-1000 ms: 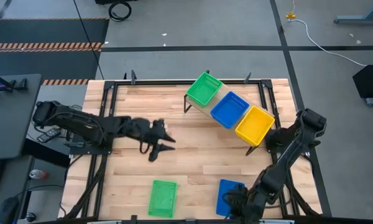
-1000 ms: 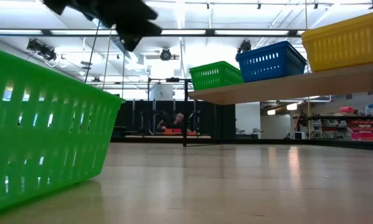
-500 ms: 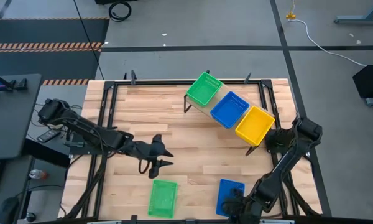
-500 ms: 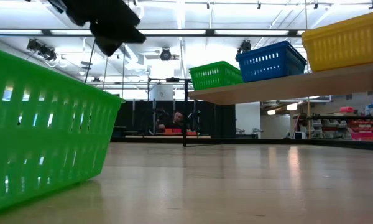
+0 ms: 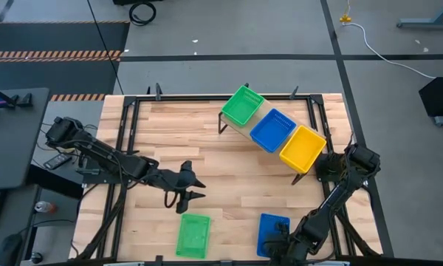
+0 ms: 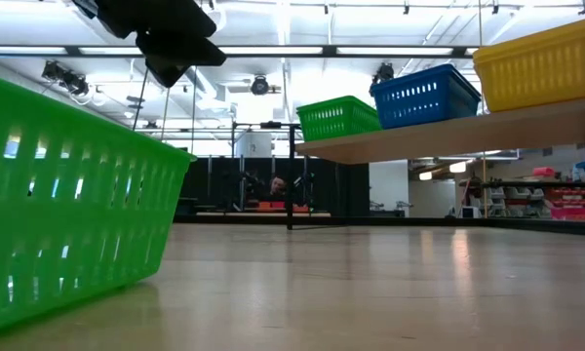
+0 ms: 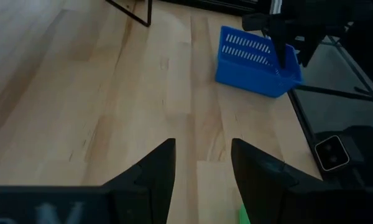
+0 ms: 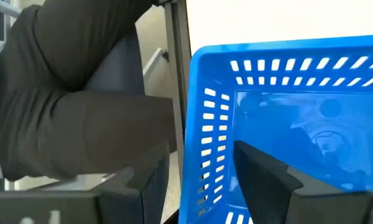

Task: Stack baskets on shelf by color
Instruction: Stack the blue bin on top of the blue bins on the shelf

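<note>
On the tilted wooden shelf [image 5: 260,123] near the far edge, a green basket [image 5: 241,105], a blue basket [image 5: 272,129] and a yellow basket [image 5: 303,146] stand side by side. Another green basket [image 5: 193,235] and another blue basket [image 5: 269,229] rest on the tabletop near the near edge. My left gripper [image 5: 190,186] hovers open above the table, just beyond the near green basket [image 6: 68,195]. My right gripper [image 8: 202,180] is open at the near blue basket [image 8: 286,124], one finger on each side of its wall. My right gripper stands astride a perforated side wall [image 8: 206,130] of the near blue basket, one finger [image 8: 267,177] inside and the other [image 8: 146,186] outside. Whether either finger touches the wall, I cannot tell. The basket sits flat on the table.
Bare wooden tabletop [image 5: 229,174] lies between the shelf and the two near baskets. Black frame rails [image 5: 133,125] run along the table's sides. The shelf's thin black legs [image 5: 223,124] stand on the table. My left wrist view shows the right arm [image 7: 298,18] over the blue basket [image 7: 258,53].
My left gripper has moved toward the near edge and toward the near green basket, still open, most of the way in the first half second. My right arm's elbow has shifted slightly toward the near edge.
</note>
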You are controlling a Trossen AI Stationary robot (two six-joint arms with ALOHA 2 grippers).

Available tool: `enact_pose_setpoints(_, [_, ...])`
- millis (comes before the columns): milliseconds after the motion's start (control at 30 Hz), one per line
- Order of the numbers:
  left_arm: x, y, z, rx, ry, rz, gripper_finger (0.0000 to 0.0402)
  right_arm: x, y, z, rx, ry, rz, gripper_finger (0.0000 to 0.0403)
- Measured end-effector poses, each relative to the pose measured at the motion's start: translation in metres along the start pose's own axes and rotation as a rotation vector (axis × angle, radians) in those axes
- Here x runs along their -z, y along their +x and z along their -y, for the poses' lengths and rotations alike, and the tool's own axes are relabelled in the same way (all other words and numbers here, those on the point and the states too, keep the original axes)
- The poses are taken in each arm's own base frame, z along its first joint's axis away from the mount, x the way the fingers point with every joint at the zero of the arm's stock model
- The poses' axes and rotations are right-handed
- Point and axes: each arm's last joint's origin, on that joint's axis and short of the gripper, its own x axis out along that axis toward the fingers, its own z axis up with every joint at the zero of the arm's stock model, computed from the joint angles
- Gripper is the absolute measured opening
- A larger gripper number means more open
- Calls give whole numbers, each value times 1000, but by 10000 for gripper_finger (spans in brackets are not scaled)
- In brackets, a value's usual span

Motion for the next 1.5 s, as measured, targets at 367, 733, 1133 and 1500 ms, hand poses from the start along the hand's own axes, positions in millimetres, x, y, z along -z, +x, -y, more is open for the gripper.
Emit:
enact_pose_setpoints(367, [0,0,0,0,1,0,162,5,-1,12,138,61,-26,171])
enact_pose_setpoints(733, [0,0,0,0,3,-2,162,7,-3,25,284,38,-19,92])
enact_pose_setpoints(1133, [0,0,-1,-2,-17,-3,162,-33,0,47,416,-233,114,28])
enact_pose_setpoints(1500, [-13,-14,-7,-2,-40,58,160,-129,-51,42,510,-386,144,12])
